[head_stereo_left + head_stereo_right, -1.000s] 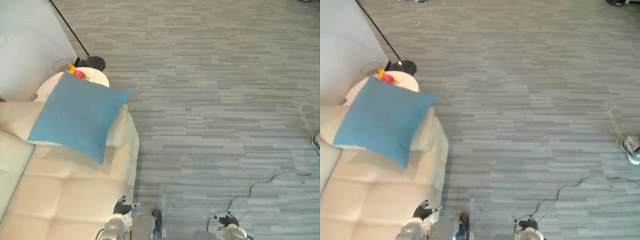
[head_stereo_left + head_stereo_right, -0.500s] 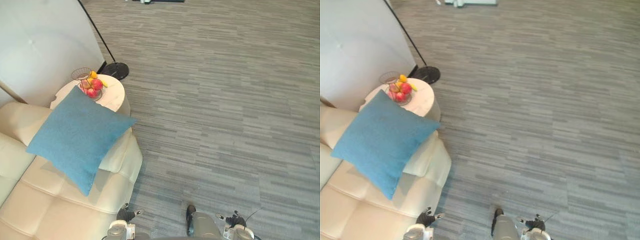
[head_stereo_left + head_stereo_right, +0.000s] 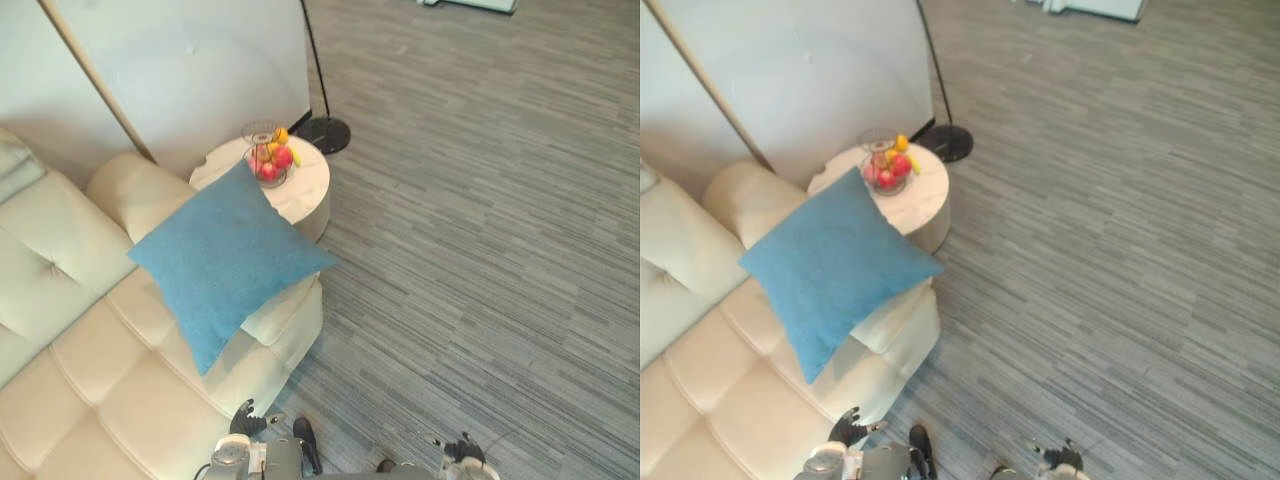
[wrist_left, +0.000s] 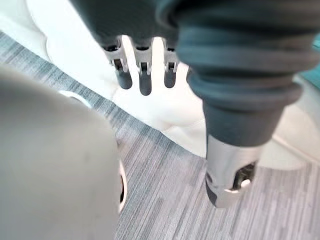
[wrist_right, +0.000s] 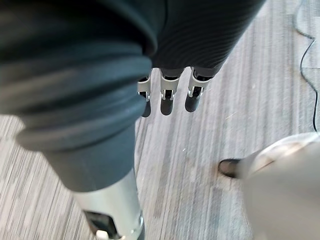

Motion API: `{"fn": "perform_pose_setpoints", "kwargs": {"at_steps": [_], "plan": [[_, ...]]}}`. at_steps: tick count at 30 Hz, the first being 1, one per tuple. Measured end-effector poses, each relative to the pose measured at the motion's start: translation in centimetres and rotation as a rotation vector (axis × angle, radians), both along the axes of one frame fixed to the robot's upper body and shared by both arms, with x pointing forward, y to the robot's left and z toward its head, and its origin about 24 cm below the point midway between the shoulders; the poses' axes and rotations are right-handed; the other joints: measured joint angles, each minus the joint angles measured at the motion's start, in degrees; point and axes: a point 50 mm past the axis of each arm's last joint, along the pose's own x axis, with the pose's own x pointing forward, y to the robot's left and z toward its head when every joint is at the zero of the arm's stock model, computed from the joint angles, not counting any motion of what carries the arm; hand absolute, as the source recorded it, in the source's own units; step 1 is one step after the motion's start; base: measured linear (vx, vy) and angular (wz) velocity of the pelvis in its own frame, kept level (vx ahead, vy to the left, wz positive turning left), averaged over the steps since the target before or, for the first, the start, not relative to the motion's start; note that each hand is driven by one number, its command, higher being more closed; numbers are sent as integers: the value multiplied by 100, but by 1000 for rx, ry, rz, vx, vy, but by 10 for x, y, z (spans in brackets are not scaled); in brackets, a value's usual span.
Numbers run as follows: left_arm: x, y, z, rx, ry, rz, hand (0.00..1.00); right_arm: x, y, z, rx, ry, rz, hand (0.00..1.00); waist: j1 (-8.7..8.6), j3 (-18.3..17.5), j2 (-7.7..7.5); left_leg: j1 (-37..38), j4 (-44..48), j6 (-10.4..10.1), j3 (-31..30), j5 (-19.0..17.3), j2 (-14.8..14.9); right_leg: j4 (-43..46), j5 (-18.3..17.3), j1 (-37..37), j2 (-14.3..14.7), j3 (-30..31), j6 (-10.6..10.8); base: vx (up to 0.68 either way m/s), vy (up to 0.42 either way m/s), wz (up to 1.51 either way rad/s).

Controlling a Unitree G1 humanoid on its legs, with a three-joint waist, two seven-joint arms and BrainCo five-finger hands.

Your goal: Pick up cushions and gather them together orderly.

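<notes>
A blue square cushion (image 3: 225, 262) leans tilted against the right armrest of a cream leather sofa (image 3: 70, 370), one corner hanging past the armrest toward a side table. My left hand (image 3: 242, 424) hangs low at the bottom edge by the sofa's front corner; its fingers (image 4: 144, 75) are straight and hold nothing. My right hand (image 3: 461, 450) hangs over the carpet at the bottom right, its fingers (image 5: 167, 95) relaxed and empty. Both hands are well apart from the cushion.
A round white side table (image 3: 295, 190) stands beside the sofa's armrest with a wire bowl of fruit (image 3: 268, 160) on it. A floor lamp's black base (image 3: 323, 133) and thin pole stand behind it against a pale wall (image 3: 170, 60). Grey carpet (image 3: 480, 250) stretches to the right.
The camera has swung left, so sofa, cushion, table and lamp have shifted right in the picture and more sofa shows. The hands still hang low and empty.
</notes>
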Motion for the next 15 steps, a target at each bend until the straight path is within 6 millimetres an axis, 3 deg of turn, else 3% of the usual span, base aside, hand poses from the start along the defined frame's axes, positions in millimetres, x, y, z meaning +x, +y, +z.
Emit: {"fn": "perform_pose_setpoints", "kwargs": {"at_steps": [1, 2, 4, 6, 8, 10, 12, 13, 14, 15], "plan": [[-1, 0, -1, -1, 5, 1, 0, 1, 0, 0, 0, -2, 1, 0, 2, -9, 21, 68, -10, 13, -7, -43, -9, 283, -10, -52, -51, 15, 17, 188, 97, 31], [-4, -1, -2, -5, 18, 2, 0, 0, 0, 0, 0, -1, 2, 0, -11, -40, 60, 219, -127, -4, -125, -207, -24, 1178, -110, -306, -202, 82, 171, 135, 80, 34], [-6, 0, -3, -1, 23, -3, 0, 0, 4, -1, 11, -1, 10, 0, -49, -40, -25, 513, -329, 17, -391, -281, -224, 2954, -63, -985, -635, 433, 439, 181, 62, 55], [-10, 4, -3, 9, 34, -6, 0, -6, 4, -2, 15, 7, 6, 0, -163, -41, -67, 827, -455, 22, -651, -295, -304, 3639, -394, -1339, -662, 809, 354, 251, 4, 84], [-12, 4, -4, 10, 38, -4, 0, -5, 2, -1, 9, 3, 10, 0, -190, -51, -63, 966, -533, 11, -961, -290, -291, 3214, -627, -1521, -476, 914, 186, 215, -56, 79], [-10, -1, -4, -2, 33, -5, 0, -3, 3, -1, 11, -3, 18, 0, -304, -41, 33, 960, -580, -58, -1414, -269, -154, 2277, -655, -1791, 3, 1491, 152, 213, -146, 106], [-8, -3, -3, -6, 28, -6, 0, -2, 2, 0, 10, -13, 17, 0, -323, -38, 53, 965, -602, -192, -1758, -281, -72, 1433, -360, -1910, 366, 2322, 132, 196, -209, 110], [-8, -1, -3, -1, 27, -5, 0, -6, 4, -1, 17, -6, 12, 0, -327, -76, -53, 958, -553, -327, -1993, -337, -106, 813, 26, -1866, 441, 2810, 141, 210, -282, 116], [-8, 2, -3, 6, 26, 3, 0, -10, 4, -2, 27, -2, -1, 0, -319, -13, -146, 948, -385, -494, -2220, -470, -167, 714, 512, -1748, 388, 2886, 10, 242, -383, 109], [-7, 0, -3, -4, 23, 14, 0, -11, 3, -2, 24, 0, -6, 0, -279, -34, -46, 937, -298, -537, -2322, -497, -36, 784, 489, -1694, 440, 2733, -34, 251, -389, 81]]}}
